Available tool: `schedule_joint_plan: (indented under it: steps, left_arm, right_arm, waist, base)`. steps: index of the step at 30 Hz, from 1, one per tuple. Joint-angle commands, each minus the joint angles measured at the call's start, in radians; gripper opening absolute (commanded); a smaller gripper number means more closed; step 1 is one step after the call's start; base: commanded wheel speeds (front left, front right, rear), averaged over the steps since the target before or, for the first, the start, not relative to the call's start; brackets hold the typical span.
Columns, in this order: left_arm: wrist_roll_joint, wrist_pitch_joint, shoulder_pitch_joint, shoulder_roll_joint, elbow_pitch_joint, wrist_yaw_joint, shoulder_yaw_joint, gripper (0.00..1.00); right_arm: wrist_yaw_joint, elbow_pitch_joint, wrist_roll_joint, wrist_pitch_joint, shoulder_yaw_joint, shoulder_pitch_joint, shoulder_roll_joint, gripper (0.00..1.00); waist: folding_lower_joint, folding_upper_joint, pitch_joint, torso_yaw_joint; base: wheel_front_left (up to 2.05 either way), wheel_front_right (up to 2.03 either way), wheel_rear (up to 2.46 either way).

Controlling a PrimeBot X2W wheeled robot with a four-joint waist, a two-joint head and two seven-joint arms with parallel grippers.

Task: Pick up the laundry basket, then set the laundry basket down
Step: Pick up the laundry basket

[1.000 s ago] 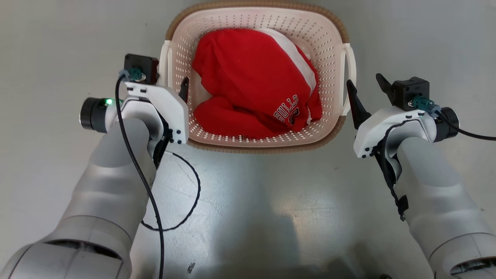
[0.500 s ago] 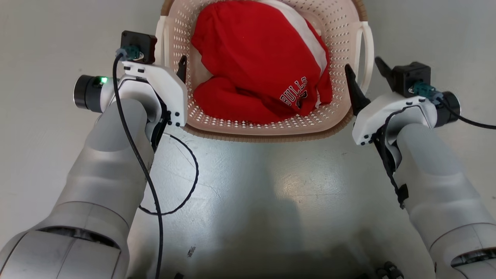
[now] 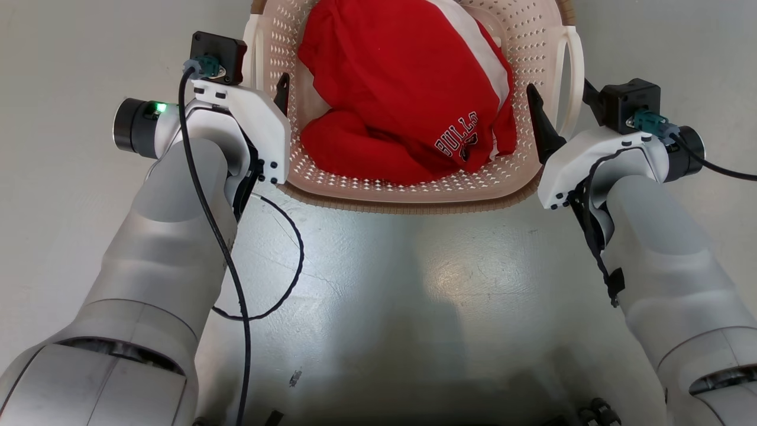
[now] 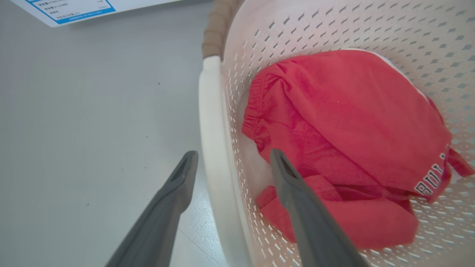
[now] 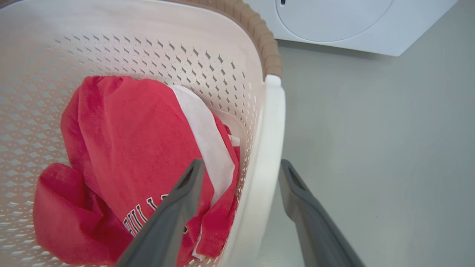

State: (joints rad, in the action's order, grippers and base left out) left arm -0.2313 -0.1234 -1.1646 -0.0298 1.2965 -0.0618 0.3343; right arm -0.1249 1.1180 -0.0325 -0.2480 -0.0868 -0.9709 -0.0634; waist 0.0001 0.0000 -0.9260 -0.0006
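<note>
Left gripper [image 4: 233,152] and right gripper [image 5: 241,163] spread wide, each astride a laundry basket [image 3: 414,188] handle [image 4: 212,148], right wrist view adds white washer [image 5: 334,22], left wrist view a blue-printed label [image 4: 74,7], grey floor [image 3: 414,296]

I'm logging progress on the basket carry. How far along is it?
Done: both arms are placed, the left claw straddling the laundry basket's left handle, the right claw its right handle. In hand: the grasp; both claws stand open, not yet closed. Left: grip, lift and set down the basket, red garment inside.
</note>
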Motion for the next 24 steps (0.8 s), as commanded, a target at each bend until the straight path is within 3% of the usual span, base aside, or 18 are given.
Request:
schedule_joint_plan:
  steps: [1,13,24]
  left_arm:
    - [-0.01,0.001,0.005,-0.023,-0.006,0.008,-0.005,1.0]
    - [-0.028,0.017,0.005,-0.021,-0.006,0.013,0.019,1.0]
    - [-0.039,0.026,0.006,-0.021,-0.006,0.021,0.036,1.0]
  right_arm:
    - [-0.006,0.006,-0.014,-0.014,-0.017,0.018,0.013,1.0]
    - [-0.006,0.109,-0.064,-0.014,-0.061,-0.032,0.013,1.0]
    - [-0.006,0.131,-0.115,-0.014,-0.098,-0.052,0.013,1.0]
  waist:
    - [-0.0001,0.0,0.002,-0.001]
    - [-0.0001,0.0,0.003,-0.002]
    - [-0.0001,0.0,-0.002,-0.006]
  base:
    - [0.0,0.0,0.0]
    - [0.0,0.0,0.0]
    - [0.0,0.0,0.0]
